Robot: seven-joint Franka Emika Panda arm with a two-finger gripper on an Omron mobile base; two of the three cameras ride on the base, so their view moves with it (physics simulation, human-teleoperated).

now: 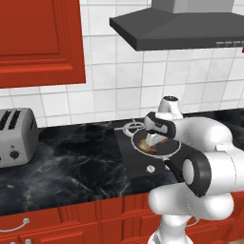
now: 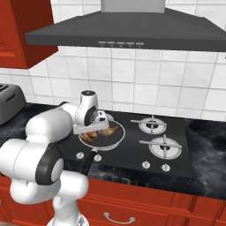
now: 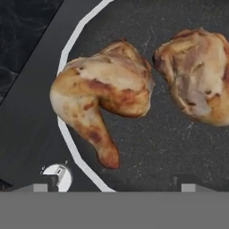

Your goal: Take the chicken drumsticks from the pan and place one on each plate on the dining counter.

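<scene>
Gripper [image 3: 114,185] hangs wide open right over the pan [image 3: 147,147], 2 drumsticks below, the left drumstick [image 3: 100,96] lying bone-end toward the fingers, nothing gripped.

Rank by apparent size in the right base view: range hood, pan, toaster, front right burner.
1. Range hood, largest.
2. Pan.
3. Front right burner, slightly smaller than the pan.
Toaster: cropped by the frame edge, unranked.

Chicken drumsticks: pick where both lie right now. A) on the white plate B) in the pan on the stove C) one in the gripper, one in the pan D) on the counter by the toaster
B: both chicken drumsticks lie side by side in the pan, with the open gripper above them.
</scene>
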